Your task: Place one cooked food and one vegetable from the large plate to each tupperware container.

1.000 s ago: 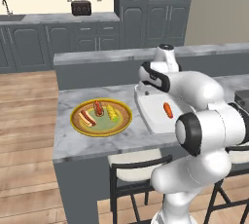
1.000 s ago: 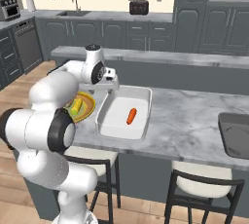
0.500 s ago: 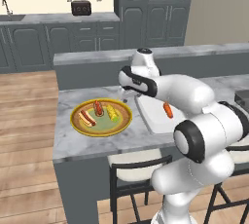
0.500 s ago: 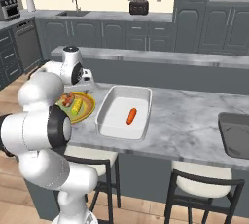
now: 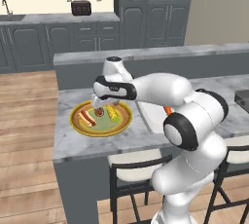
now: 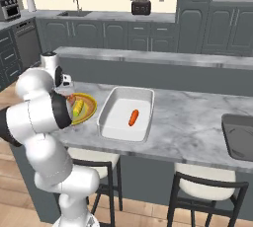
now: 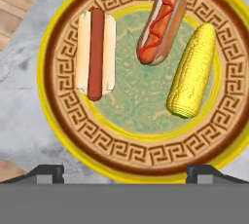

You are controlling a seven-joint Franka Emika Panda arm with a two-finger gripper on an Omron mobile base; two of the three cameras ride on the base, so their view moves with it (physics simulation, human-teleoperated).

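Note:
The large plate (image 7: 127,159) lies just below my hand and carries a plain hot dog (image 7: 96,52), a hot dog with red sauce (image 7: 162,22) and a corn cob (image 7: 192,72). My gripper (image 7: 125,174) hangs open above the plate's near rim with nothing between its fingertips (image 7: 46,173). From the left base view, the gripper (image 5: 99,106) hovers over the plate (image 5: 78,121). The white tupperware container (image 6: 113,122) sits right of the plate (image 6: 91,107) and holds a carrot (image 6: 133,117). The dark grey container (image 6: 239,144) lies at the counter's far right.
A raised back ledge (image 5: 146,55) runs behind the marble counter (image 5: 87,142). Stools (image 6: 205,186) stand under the counter's front edge. My own arm (image 5: 155,89) crosses over the white container in the left base view.
The arm has swung left from above the white container to above the large plate. The carrot stays in the white container.

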